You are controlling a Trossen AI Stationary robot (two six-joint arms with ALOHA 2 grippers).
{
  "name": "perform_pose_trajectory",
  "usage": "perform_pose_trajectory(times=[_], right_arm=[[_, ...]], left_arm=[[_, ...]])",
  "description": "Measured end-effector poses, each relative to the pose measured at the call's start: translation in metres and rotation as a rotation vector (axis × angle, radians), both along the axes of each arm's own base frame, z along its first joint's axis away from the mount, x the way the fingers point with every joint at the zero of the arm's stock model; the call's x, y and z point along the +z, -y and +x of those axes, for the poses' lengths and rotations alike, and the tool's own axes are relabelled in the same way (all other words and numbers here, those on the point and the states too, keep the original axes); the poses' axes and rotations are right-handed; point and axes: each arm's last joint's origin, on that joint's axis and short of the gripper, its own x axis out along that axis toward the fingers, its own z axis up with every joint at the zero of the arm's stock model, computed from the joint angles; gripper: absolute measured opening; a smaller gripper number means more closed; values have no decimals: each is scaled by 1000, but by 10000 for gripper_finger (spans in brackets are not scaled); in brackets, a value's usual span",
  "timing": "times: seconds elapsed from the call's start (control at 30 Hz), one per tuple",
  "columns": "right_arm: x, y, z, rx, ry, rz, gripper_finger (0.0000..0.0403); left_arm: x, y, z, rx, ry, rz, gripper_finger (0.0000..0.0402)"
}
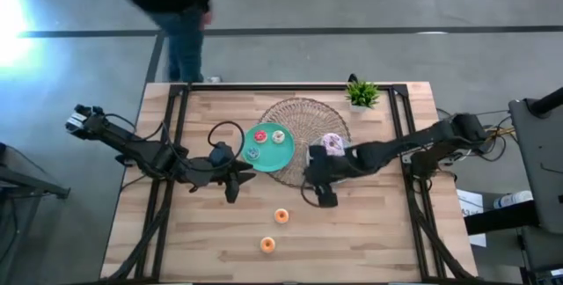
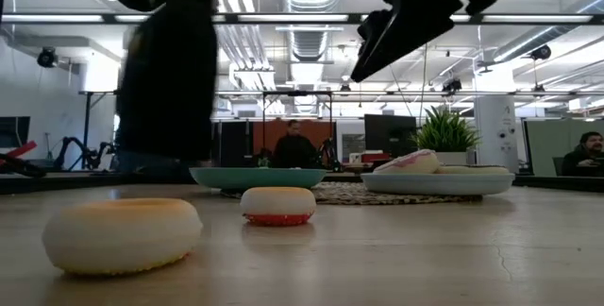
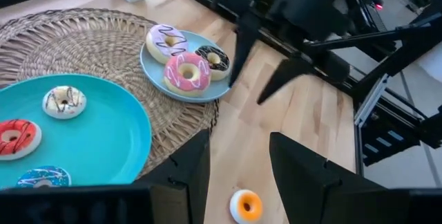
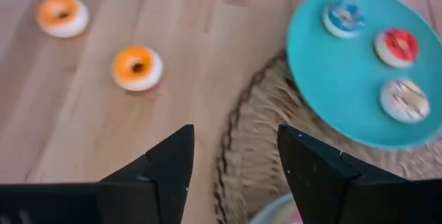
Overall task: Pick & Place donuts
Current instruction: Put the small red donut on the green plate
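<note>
High view gives me the wooden surface (image 1: 369,241) first, with a round woven mat (image 1: 303,113) lying at 12 o'clock from its middle. On the mat's 9 o'clock edge rests the teal plate (image 1: 283,155); from the left wrist I count three tiny donuts on it: a white sprinkled one (image 3: 63,101), a red one (image 3: 15,138) and a blue one (image 3: 43,178). At the mat's 3 o'clock side sits the smaller light-blue plate (image 3: 153,66), carrying the three larger donuts: pink (image 3: 186,73), lilac-white (image 3: 168,41) and chocolate-brown (image 3: 212,58), all crowded against one another.

My left gripper (image 1: 235,182) hovers just off the teal plate's 7 o'clock edge, over bare wood; its fingers (image 3: 188,172) stand spread apart with nothing between them. My right gripper (image 1: 320,188) hangs at about 7 o'clock from the light-blue plate, also released, the dark fingers (image 4: 169,162) parted and empty above the mat's rim.

Two tiny orange donuts lie loose on the wood at 6 o'clock from the mat: the first orange donut (image 1: 281,216) sits between the two grippers and a little nearer me, and the second orange donut (image 1: 267,244) lies just beyond it toward 7 o'clock, apart from it. A small potted plant (image 1: 361,94) stands at the mat's 2 o'clock. A person (image 1: 171,8) stands beyond the far edge.
</note>
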Motion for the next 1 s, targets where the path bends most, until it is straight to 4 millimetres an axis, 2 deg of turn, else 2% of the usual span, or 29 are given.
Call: perform_pose_trajectory(times=[0.27, 0.6, 0.8, 1.0], right_arm=[[-15, -43, 4, 121, 8, -8, 201], [-51, -92, 37, 191, -39, -2, 201], [-56, -108, 61, 149, -34, 39, 192], [-72, -117, 87, 72, -59, 12, 177]], left_arm=[[-1, 1, 0, 7, -5, -96, 124], [-2, 1, -1, 22, -12, -124, 124], [-3, 3, -3, -7, -28, -79, 124], [-4, 4, -5, -73, -54, -54, 124]])
